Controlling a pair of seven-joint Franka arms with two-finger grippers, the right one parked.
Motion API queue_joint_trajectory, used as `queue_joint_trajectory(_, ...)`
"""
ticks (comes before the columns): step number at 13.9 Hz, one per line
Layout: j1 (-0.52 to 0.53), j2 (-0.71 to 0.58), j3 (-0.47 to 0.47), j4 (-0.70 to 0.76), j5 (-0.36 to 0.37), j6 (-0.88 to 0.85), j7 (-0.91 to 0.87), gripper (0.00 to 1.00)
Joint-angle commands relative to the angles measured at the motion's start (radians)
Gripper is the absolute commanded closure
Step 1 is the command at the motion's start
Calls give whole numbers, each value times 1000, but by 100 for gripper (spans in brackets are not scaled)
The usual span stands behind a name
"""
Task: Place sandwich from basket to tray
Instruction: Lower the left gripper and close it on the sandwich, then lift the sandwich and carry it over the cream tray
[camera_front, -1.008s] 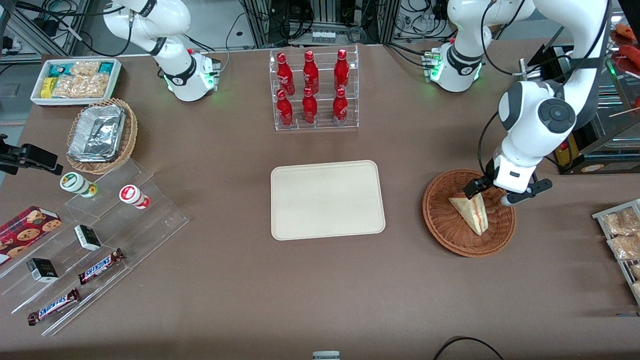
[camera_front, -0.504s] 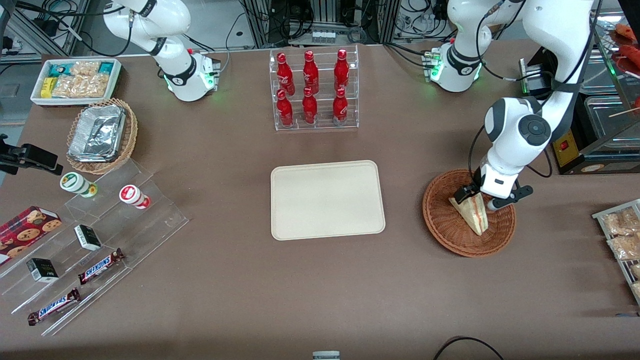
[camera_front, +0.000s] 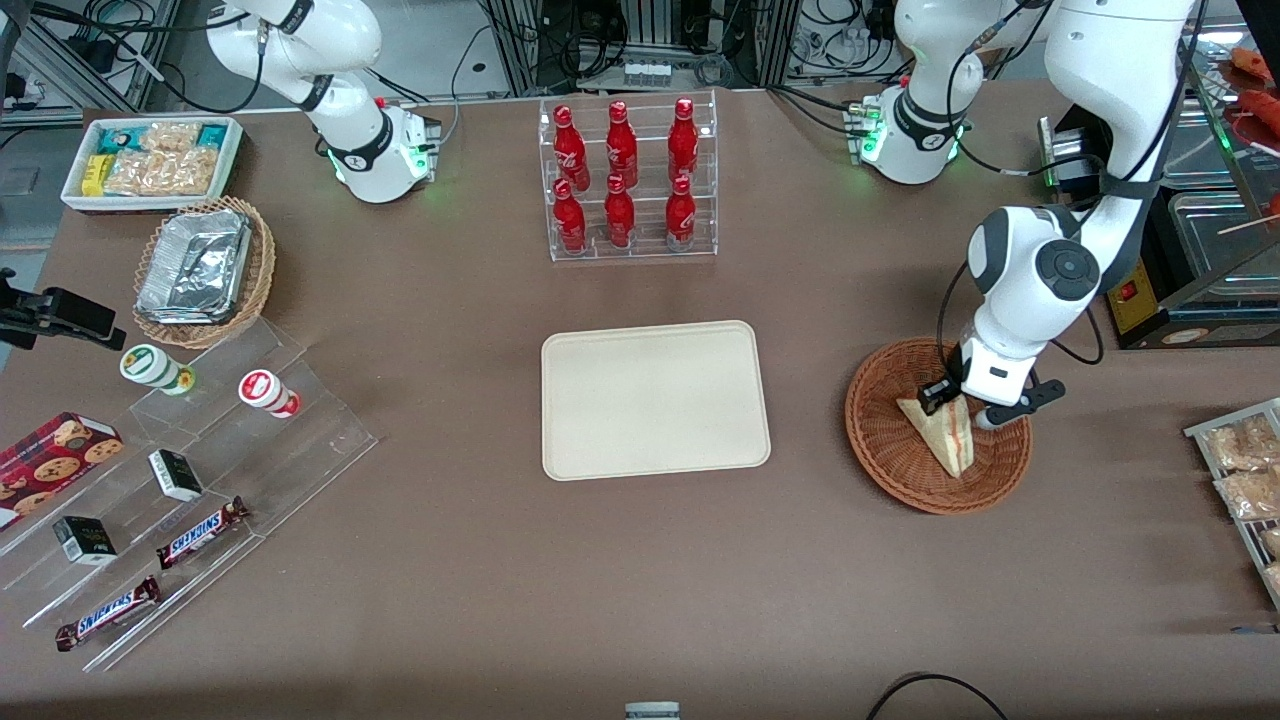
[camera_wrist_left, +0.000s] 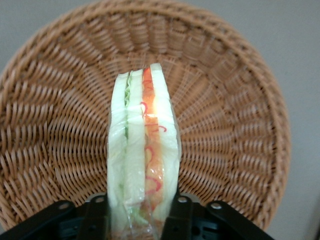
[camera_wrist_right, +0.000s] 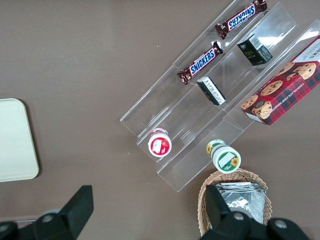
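Front view: the gripper (camera_front: 960, 402) reaches down into the basket (camera_front: 890, 455), fingers either side of the sandwich (camera_front: 944, 432), which lies in the basket, well apart from the tray (camera_front: 655, 398).

Left wrist view: fingers (camera_wrist_left: 96, 216) flank the sandwich's (camera_wrist_left: 144, 155) wrapped end; whether they press it I cannot tell.

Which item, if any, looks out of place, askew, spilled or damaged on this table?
Nothing stands out. The sandwich stands on edge in the basket, intact in its wrap, with the gripper straddling its end. The tray lies flat and bare.
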Motion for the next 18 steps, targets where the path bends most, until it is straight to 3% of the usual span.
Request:
queue_joint_trajectory(1,0,-82,-8,111,27,-236,-8,100)
queue_joint_trajectory(3,-3,-93,-46,266,45,-468,-8,100)
queue_joint_trajectory(5,-6,-92,-103,380,46,-576,-8,100)
queue_joint_trajectory(10,-8,-34,-322,517,58,-636,-103,100)
queue_joint_trajectory(15,-30,127,-535,558,222,-570,-322,100)
queue_joint_trajectory(18,-153,221,-536,584,321,-512,-480,100)
